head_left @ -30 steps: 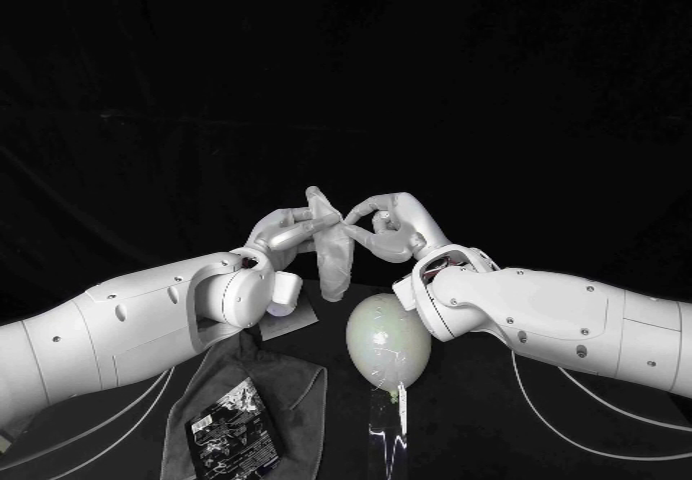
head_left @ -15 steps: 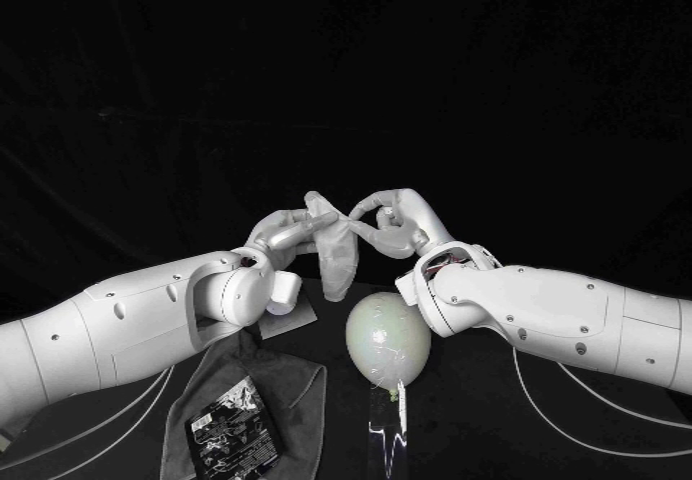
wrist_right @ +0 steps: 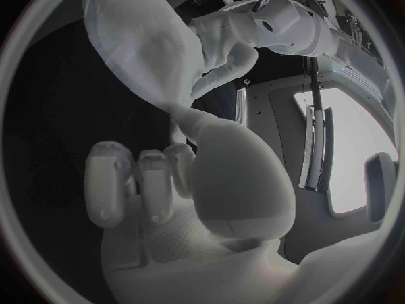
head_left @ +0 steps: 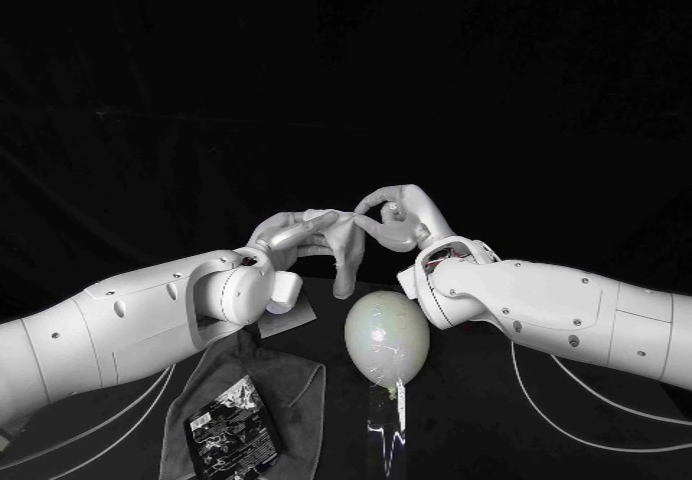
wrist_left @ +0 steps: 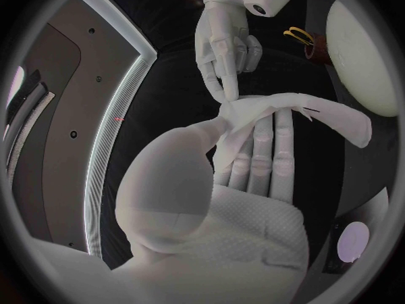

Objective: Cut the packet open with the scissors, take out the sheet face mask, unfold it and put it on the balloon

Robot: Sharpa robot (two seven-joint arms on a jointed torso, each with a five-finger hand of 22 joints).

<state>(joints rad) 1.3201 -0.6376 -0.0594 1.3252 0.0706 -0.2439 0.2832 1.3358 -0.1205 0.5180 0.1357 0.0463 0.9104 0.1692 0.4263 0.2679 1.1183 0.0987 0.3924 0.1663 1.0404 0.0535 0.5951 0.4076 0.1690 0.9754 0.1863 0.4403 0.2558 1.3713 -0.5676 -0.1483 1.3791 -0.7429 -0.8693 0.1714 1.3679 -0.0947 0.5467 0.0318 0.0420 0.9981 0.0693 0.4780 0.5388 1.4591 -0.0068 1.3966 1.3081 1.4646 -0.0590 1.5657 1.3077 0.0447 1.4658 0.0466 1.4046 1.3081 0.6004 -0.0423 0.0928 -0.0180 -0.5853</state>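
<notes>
Both hands are raised above the table and hold the pale sheet face mask (head_left: 343, 252) between them. My left hand (head_left: 293, 236) grips one upper edge, and the mask (wrist_left: 291, 111) drapes across its fingers (wrist_left: 263, 157). My right hand (head_left: 405, 219) pinches the other upper edge, and the mask (wrist_right: 135, 37) stretches from its fingers (wrist_right: 144, 182) towards the left hand (wrist_right: 221, 55). The lower part of the mask hangs loose above the pale balloon (head_left: 387, 338), which stands on the table just below the hands. The cut packet (head_left: 231, 422) lies at the front left.
A grey cloth (head_left: 296, 385) lies under the packet at the front left. A small white object (head_left: 293, 312) sits beside my left wrist. A gold and red object (wrist_left: 301, 39) lies near the balloon (wrist_left: 363, 47); I cannot tell what it is. White cables (head_left: 577, 395) trail across the table.
The hands have drawn apart, my right hand shifting right. The top of the mask has spread wider between them. The balloon and packet have not moved.
</notes>
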